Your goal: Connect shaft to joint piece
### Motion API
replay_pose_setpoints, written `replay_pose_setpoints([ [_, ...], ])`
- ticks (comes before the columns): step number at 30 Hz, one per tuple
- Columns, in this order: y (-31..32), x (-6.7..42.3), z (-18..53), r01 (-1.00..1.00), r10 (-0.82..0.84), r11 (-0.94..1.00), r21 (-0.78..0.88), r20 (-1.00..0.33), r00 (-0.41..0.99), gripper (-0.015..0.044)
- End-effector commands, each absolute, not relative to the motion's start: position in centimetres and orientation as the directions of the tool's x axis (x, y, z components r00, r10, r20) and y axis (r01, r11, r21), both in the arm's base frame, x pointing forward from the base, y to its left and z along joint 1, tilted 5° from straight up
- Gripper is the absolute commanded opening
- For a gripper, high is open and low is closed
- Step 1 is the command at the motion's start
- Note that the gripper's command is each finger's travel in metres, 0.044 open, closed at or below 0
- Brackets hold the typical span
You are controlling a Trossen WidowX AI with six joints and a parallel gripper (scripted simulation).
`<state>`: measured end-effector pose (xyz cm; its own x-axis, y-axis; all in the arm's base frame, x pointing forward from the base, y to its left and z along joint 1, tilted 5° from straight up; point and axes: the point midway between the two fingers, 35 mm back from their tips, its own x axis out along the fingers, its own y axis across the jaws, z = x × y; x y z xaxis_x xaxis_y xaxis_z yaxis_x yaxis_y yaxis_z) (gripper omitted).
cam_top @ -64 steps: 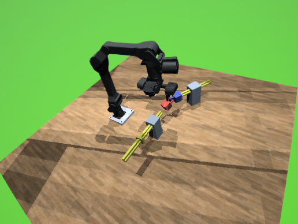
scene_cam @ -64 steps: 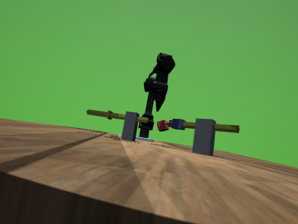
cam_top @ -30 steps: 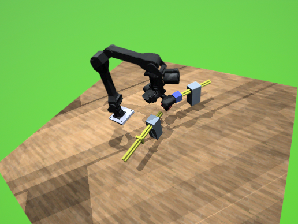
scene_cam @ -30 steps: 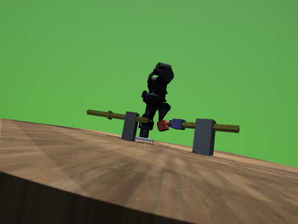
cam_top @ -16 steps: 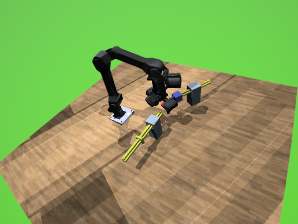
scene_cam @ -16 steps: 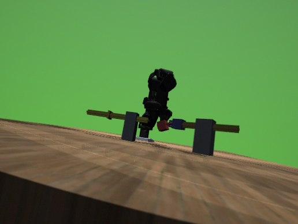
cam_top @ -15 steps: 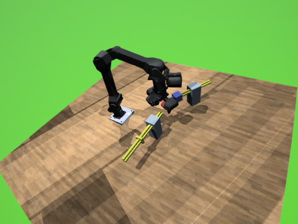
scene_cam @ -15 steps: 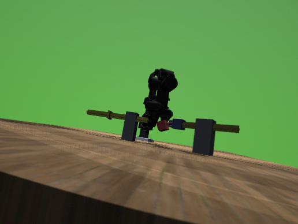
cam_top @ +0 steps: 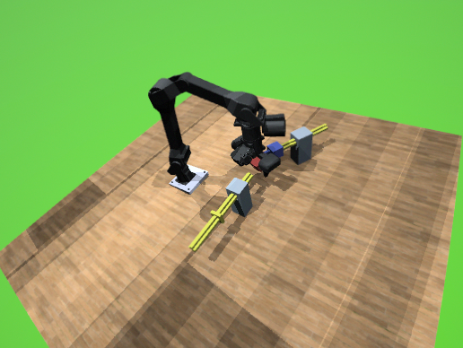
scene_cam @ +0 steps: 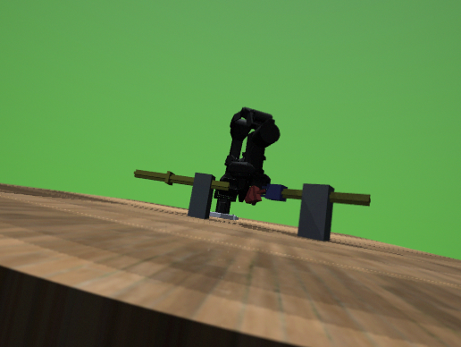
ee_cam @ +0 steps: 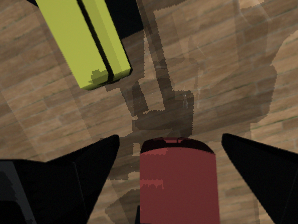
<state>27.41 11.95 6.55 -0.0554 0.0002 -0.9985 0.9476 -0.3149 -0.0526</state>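
Observation:
The red joint piece (cam_top: 256,163) (scene_cam: 253,195) (ee_cam: 179,186) is hinged to the blue piece (cam_top: 275,149) (scene_cam: 276,192) on the end of the fixed yellow shaft (cam_top: 319,129) (scene_cam: 350,198). The second yellow shaft (cam_top: 204,233) (scene_cam: 149,174) (ee_cam: 80,42), with a small cross collar, runs through its grey block (cam_top: 242,200) (scene_cam: 201,197). Its near end is short of the red piece. In the wrist view the red piece and this shaft stand at an angle to each other. My gripper (cam_top: 255,165) (ee_cam: 168,139) is open, its fingers on either side of the red piece with gaps.
The fixed shaft's grey block (cam_top: 301,150) (scene_cam: 315,212) stands beyond the blue piece. The arm's white base plate (cam_top: 201,178) (scene_cam: 223,216) is at the left in the top view. The wooden table (cam_top: 314,251) (scene_cam: 179,268) lies under everything.

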Motion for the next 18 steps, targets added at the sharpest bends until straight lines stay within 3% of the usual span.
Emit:
replay_pose_setpoints([
  [1,12.0,27.3,5.8,0.946,0.000,-0.320,-0.057,-0.998,-0.060,0.0440],
  [9,12.0,27.2,4.8,0.946,0.000,-0.320,-0.057,-0.998,-0.060,0.0440],
  [18,12.0,27.2,4.8,0.946,0.000,-0.320,-0.057,-0.998,-0.060,0.0204],
])
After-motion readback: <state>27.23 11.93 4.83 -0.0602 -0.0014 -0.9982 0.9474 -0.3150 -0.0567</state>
